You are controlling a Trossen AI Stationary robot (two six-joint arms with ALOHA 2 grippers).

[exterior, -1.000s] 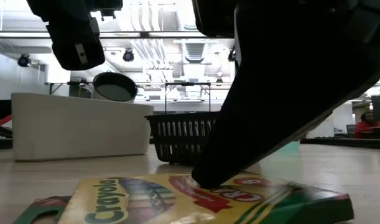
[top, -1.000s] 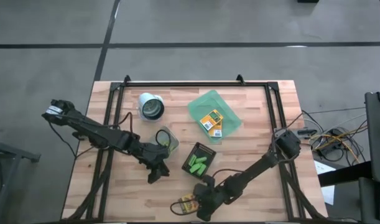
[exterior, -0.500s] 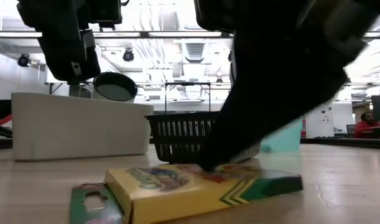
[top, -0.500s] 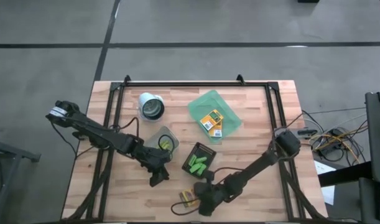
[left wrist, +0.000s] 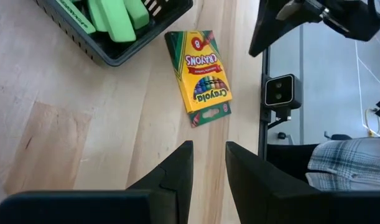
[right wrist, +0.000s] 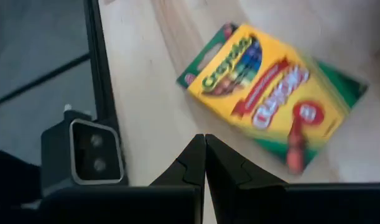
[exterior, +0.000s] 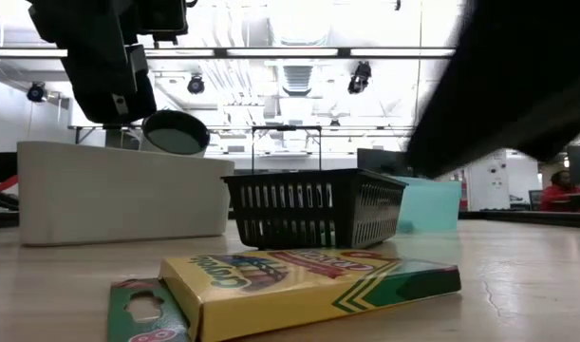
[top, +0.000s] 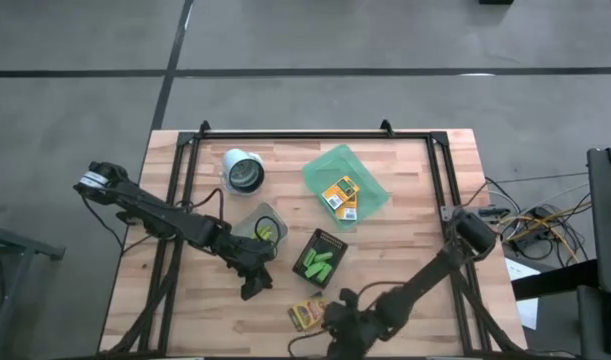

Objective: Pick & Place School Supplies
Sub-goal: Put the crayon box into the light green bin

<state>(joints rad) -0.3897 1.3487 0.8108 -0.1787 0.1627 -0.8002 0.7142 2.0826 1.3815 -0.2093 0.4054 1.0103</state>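
Since a moment ago the right tool (top: 337,326) has lifted off the crayon box (top: 306,315) and drawn back toward the front edge of the tabletop (top: 405,180), its fingers (right wrist: 188,163) pressed together with nothing between them. That crayon box lies flat and free, just in front of the black basket (top: 320,258) of green blocks (top: 317,265). The left tool (top: 253,282) hangs just to the basket's left, jaws slightly spread and empty. Two more crayon boxes (top: 339,196) rest on the translucent green tray (top: 370,195) behind the basket.

To my eye, the step in hand is regrasping the loose box. I would open the right tool before coming down, line the fingers across the box's narrow width, and descend square so it does not skate on the wood. Then lift clear of the basket rim before carrying it to the tray.
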